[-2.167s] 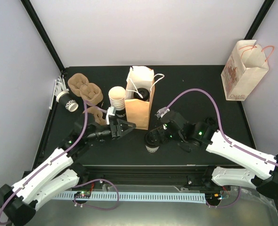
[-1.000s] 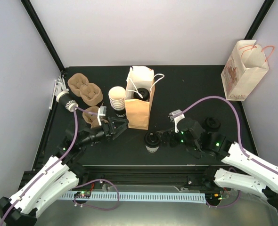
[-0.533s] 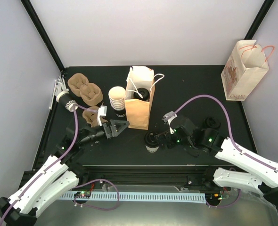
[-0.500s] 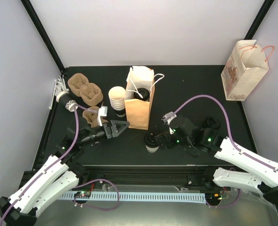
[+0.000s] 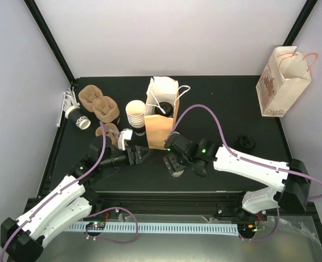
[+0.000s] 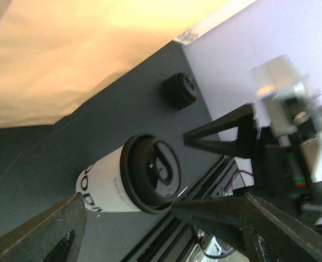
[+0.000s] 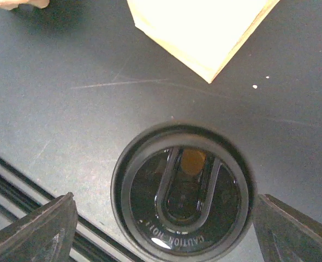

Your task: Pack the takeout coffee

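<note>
Two hazards noted.

1. The right gripper (image 7: 164, 210) hangs directly over the small white paper cup with a round black plastic lid (image 6: 150, 174). This cup stands upright just in front of the tall brown paper bag (image 5: 160, 124). The jaws are spread wide on either side of the lid and grip nothing. Closing on the lid rim instead of the cup wall would likely pop the lid or crush the paper.
2. The left gripper (image 5: 141, 155) is also wide open and empty, and points at that cup from the bag's front-left. If both arms close in, they could clash or topple it.

The bag mouth is tight, and its white cord handles (image 5: 182, 89) could snag.

Count:
- Lidded cups: two, one in front of the bag and one inside it (image 5: 162, 109).
- Cup lying on its side (image 5: 78, 117): one, far left of the bag.
- Lidless cup stack (image 5: 135, 117): one, just left of the bag.
- Loose black lids (image 5: 244, 143): one stack, to the right of the bag.
- Brown moulded-pulp carriers: two, the larger (image 5: 98, 102) and a smaller piece (image 5: 109, 132), both left of the bag.
- Paper bags: two, counting the printed white bag (image 5: 284, 82) far right.
</note>
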Controlling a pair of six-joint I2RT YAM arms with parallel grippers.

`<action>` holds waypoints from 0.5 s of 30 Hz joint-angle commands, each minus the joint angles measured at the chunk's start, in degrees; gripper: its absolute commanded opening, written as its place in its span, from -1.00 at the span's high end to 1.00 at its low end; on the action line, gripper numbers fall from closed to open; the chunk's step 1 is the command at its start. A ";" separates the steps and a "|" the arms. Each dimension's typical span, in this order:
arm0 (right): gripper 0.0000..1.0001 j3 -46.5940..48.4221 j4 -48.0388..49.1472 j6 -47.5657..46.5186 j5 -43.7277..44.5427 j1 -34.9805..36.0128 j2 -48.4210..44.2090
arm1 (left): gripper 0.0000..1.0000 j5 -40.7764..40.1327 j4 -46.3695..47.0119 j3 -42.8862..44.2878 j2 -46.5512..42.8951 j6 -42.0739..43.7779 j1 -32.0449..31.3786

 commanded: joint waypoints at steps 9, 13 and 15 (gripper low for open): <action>-0.77 5.83 -4.94 2.91 6.41 0.28 7.19 | -0.33 7.04 16.02 -9.65 9.18 -2.62 -0.84; -0.70 4.89 -4.30 3.39 6.30 0.24 7.31 | -0.28 7.32 17.87 -10.13 10.91 -3.06 -1.23; -0.67 4.72 -3.93 3.36 4.91 0.24 7.67 | -0.27 7.38 18.25 -10.07 11.30 -3.13 -1.36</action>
